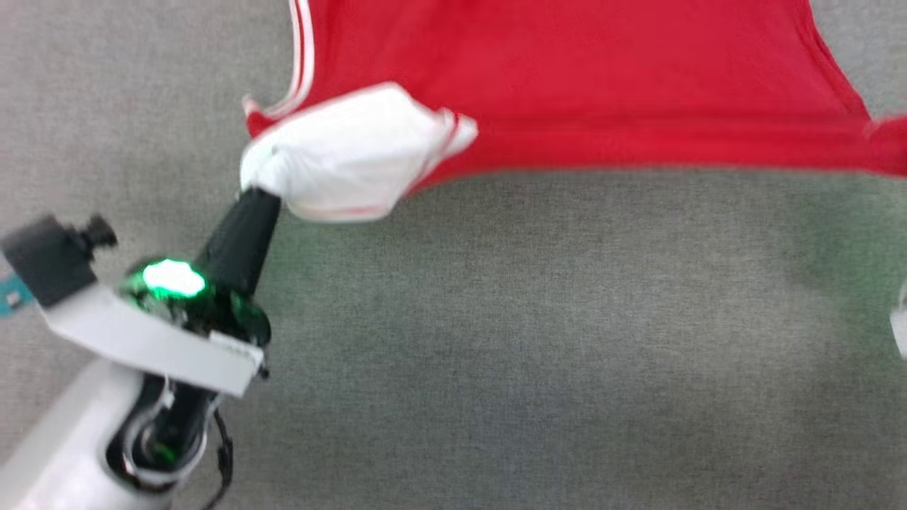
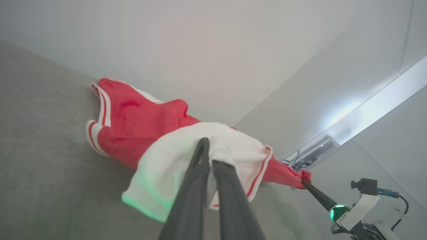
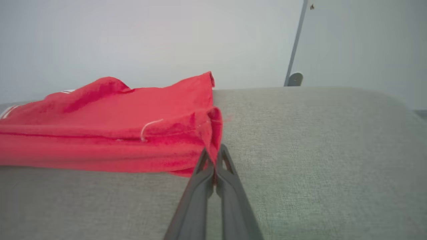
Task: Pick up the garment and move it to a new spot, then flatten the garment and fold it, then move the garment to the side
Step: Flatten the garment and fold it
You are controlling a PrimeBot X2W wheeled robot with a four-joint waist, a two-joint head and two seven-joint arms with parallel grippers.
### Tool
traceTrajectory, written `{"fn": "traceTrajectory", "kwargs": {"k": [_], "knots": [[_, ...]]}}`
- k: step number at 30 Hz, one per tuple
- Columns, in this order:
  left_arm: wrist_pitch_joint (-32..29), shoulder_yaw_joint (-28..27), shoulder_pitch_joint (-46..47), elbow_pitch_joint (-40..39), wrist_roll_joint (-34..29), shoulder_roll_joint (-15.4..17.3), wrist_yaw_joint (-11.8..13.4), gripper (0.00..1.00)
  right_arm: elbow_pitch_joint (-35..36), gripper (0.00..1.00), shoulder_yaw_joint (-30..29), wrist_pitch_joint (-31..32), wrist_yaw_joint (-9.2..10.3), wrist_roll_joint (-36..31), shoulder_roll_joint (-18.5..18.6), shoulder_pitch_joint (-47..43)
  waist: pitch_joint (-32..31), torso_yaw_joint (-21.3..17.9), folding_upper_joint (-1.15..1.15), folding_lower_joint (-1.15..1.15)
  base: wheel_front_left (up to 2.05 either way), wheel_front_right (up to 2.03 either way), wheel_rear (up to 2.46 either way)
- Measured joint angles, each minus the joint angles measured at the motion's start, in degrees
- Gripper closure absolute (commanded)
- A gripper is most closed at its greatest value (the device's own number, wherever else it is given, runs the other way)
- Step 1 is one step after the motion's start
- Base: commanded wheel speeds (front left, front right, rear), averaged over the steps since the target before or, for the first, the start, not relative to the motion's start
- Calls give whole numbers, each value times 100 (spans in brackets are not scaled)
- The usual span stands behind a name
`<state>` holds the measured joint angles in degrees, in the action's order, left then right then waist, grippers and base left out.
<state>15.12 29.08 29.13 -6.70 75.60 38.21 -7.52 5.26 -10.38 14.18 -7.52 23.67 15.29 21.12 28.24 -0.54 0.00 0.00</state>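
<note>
**Head view:** garment [image 1: 567, 85] is spread across top of frame on the grey table [image 1: 531, 354], red body w/ red-and-white striped trim down its left side. Its near edge runs as one taut line left to right. The left hand [image 1: 256, 193] comes up from lower left, fingers together, tips buried in the bunched white sleeve [image 1: 347, 159], i.e. clamped on it. A green light [image 1: 173, 278] glows on the wrist behind. Garment's right corner reaches the frame's right edge. It's blurry there, so can't tell from this view what holds it.

**Left wrist view:** left hand [image 2: 208, 146] rises from bottom ctr, both fingers [image 2: 191, 186] pinched on the white sleeve [image 2: 166, 166], w/ cloth draped over and around the tips. Red body of the garment [image 2: 140, 133] stretches away beyond the sleeve, lying on the table [image 2: 43, 166] near a pale wall [image 2: 213, 50]. At lower right the right hand [image 2: 304, 181] has its dark fingers together on the garment's red corner.

**Right wrist view:** right hand [image 3: 213, 156] is closed on the red corner of the garment [image 3: 100, 133], w/ cloth nipped btwn the tips. The rest lies in low folds to the left on the table [image 3: 317, 150]. A loose white thread [image 3: 150, 126] curls on the fold nearest the hand. Pale wall [image 3: 133, 40] behind.
</note>
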Motion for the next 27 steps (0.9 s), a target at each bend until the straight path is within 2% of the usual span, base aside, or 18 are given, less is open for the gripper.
{"fn": "traceTrajectory", "kwargs": {"k": [8, 17, 22, 27], "knots": [[0, -381, -1359, -576, -341, -102, -1, 100, 1474, 100, -471, 449, 0, -105, -467, -1682, -378, -18, 0, 0, 0, 0, 0], [-1, -855, -2715, -1183, -745, -44, -1, 100, 2165, 100, -645, 795, -1, 0, -573, -2537, -665, -181, 0, 0, 0, 0, 0], [0, -821, -2776, -1314, -866, 21, -1, 100, 2265, 100, -646, 873, -1, 38, -599, -2540, -629, -198, 0, 0, 0, 0, 0], [1, -502, -2288, -1172, -808, 97, -1, 100, 2037, 100, -439, 961, 0, 73, -564, -2182, -587, -202, 0, 0, 0, 0, 0]]}}
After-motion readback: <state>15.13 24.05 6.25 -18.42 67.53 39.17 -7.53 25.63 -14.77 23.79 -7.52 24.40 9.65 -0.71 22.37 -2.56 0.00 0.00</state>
